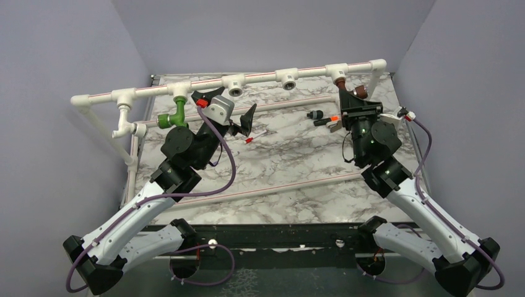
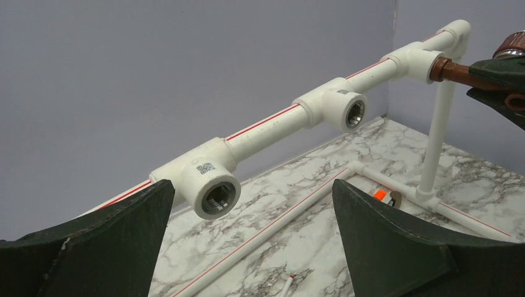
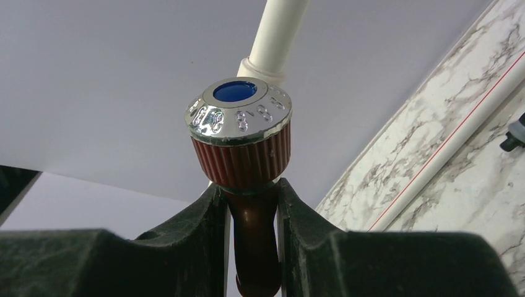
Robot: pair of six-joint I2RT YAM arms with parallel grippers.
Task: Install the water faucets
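Observation:
The green faucet [image 1: 175, 116] hangs screwed into a white T-fitting [image 1: 179, 90] at the left of the pipe frame. My left gripper [image 1: 230, 110] is open and empty, just right of the green faucet. In the left wrist view its jaws [image 2: 252, 185] stand wide apart below an empty threaded T-fitting [image 2: 210, 182]. My right gripper [image 1: 353, 102] is shut on the copper-coloured faucet [image 1: 343, 85], whose stem meets the rightmost T-fitting [image 1: 337, 70]. In the right wrist view the fingers [image 3: 204, 235] clamp the faucet's body [image 3: 254, 223] below its ribbed knob with chrome cap [image 3: 240, 124].
Two empty T-fittings [image 1: 236, 83] [image 1: 288, 77] sit along the top pipe. A small black piece with an orange tip [image 1: 325, 117] lies on the marble table [image 1: 297, 161] left of my right gripper. A thin white stick with a red tip [image 1: 254, 137] lies near my left gripper. Lower frame pipes run across the table.

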